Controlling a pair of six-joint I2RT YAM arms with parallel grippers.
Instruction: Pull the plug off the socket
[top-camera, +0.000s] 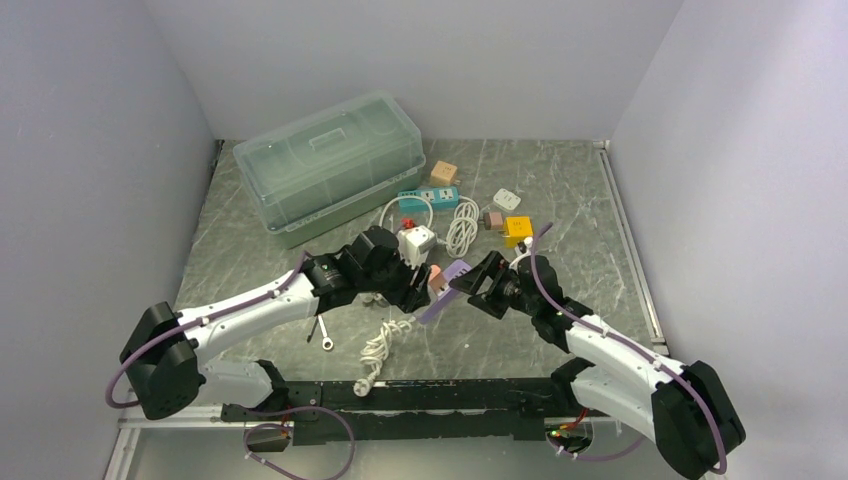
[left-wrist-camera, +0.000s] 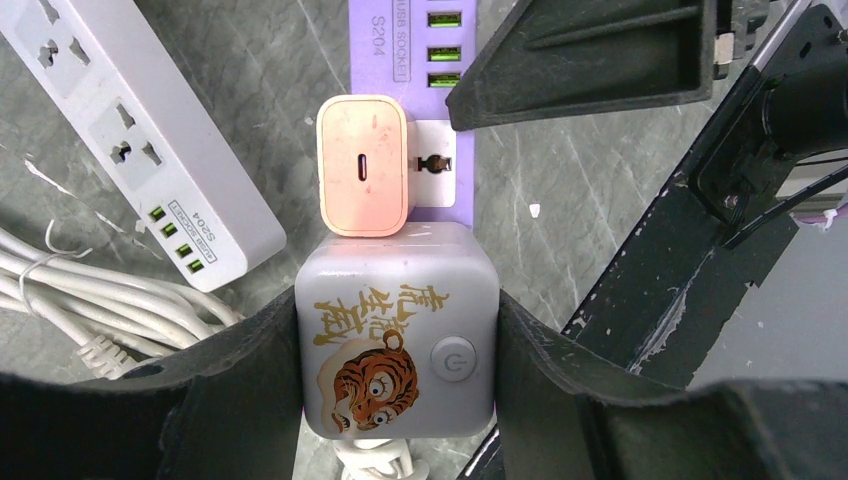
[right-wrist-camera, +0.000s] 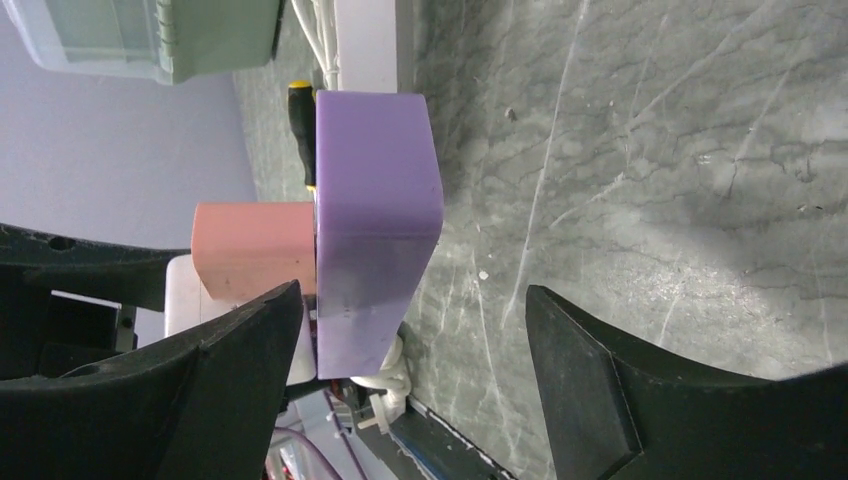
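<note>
At centre frame, the left claw (left-wrist-camera: 398, 350) clamps a tiger-print cube plug (left-wrist-camera: 398, 300) seated on the purple socket strip (left-wrist-camera: 372, 70), butting against a pink charger (left-wrist-camera: 363, 165) above it. The right claw (right-wrist-camera: 412, 295) gapes wide around the strip's end. A white power strip (left-wrist-camera: 140, 140) and bundled white cables (left-wrist-camera: 90, 300) crowd the grey surface (right-wrist-camera: 650, 150) at left.

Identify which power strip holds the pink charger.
The purple strip: the pink charger sits in it, next to the tiger-printed block clamped by the left gripper. The white strip and teal strip lie elsewhere on the table.
</note>
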